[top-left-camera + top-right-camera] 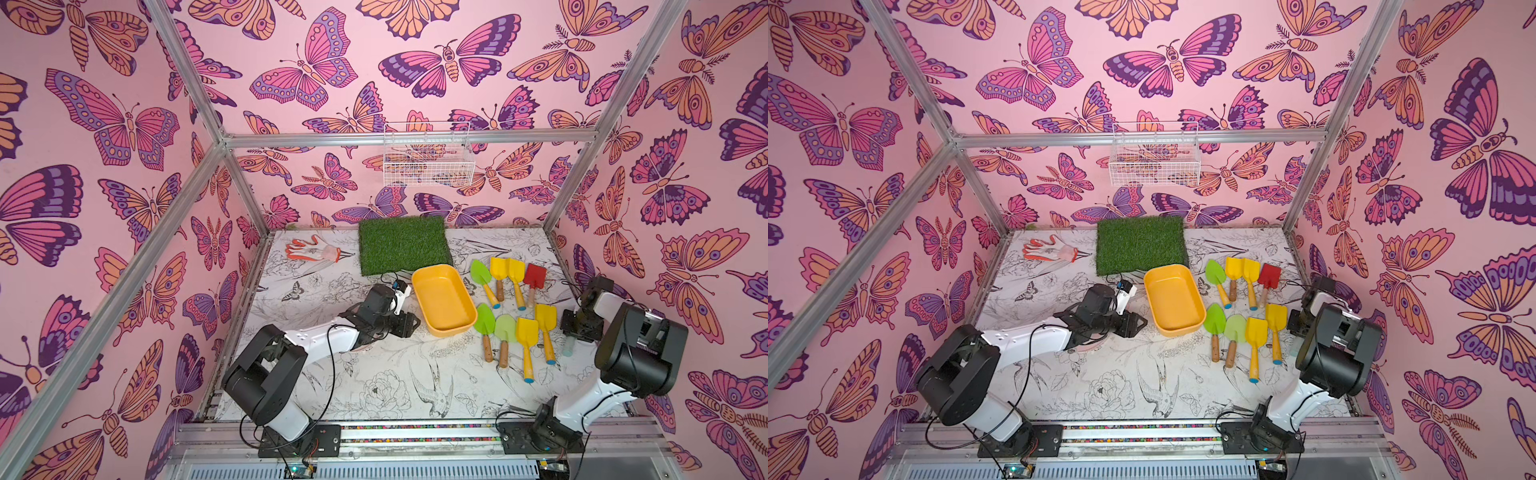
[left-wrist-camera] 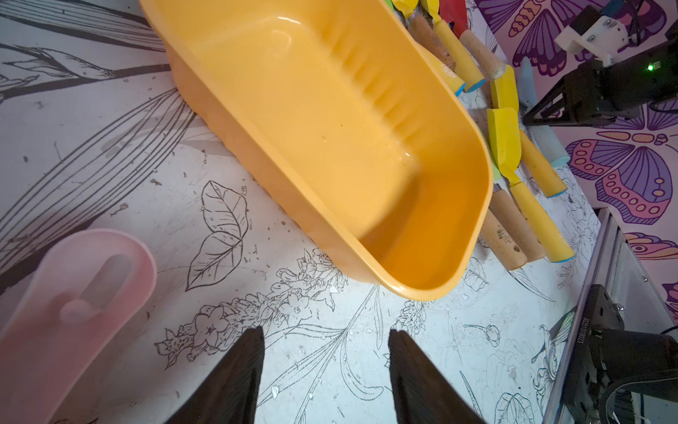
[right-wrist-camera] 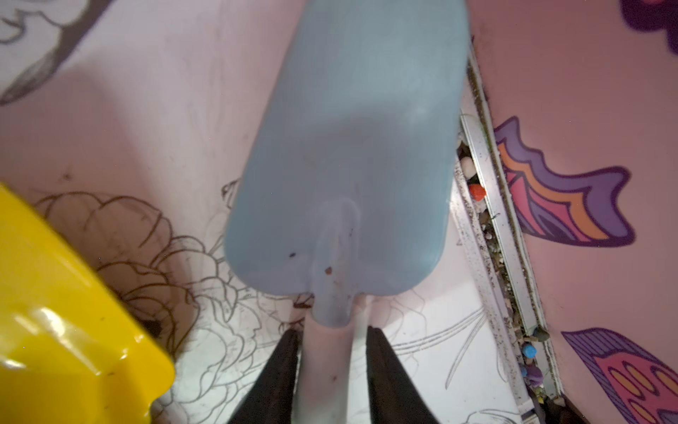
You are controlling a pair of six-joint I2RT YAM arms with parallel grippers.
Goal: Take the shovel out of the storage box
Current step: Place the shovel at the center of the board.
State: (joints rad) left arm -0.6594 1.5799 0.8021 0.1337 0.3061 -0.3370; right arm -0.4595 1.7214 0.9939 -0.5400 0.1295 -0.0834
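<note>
Shovel point(image 3: 345, 147), pale blue, blurred at close range, sits outside the empty storage box point(image 1: 442, 299) by the right wall. In both top views it is almost wholly hidden under the right gripper point(image 3: 332, 330), whose fingers flank its handle, a sliver of gap on one side. Left gripper point(image 2: 324, 332) spread over bare table beside the box. A pink plastic piece point(image 2: 73, 312) is cut off and unidentifiable.

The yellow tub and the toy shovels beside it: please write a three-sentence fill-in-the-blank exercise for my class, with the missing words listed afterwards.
1. The yellow tub is ___.
2. The red shovel lies next to a ___ one.
3. The gripper around the handle of the blue shovel belongs to the ___ arm.
Missing words: empty; yellow; right.
</note>
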